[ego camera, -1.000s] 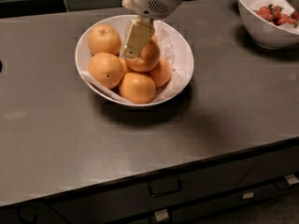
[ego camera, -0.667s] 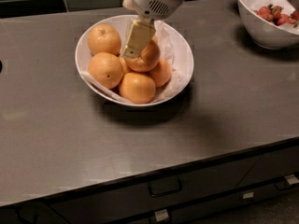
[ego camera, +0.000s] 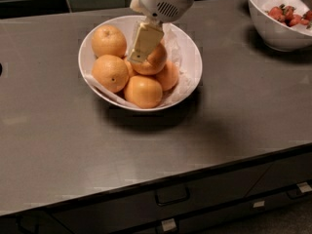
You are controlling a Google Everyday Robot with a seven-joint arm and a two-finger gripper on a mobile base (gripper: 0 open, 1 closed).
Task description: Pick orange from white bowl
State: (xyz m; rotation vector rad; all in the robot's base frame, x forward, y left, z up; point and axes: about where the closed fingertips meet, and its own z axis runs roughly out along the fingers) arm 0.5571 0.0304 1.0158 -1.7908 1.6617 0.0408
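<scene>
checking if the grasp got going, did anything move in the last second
Nothing visibly changed. The gripper is at the same spot, down in the white bowl against the middle orange. The other oranges and the bowl of red fruit lie as before.

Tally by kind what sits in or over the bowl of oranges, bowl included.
oranges: 6 visible
white bowl: 1
gripper, down over the middle of the pile: 1
Total: 8
</scene>
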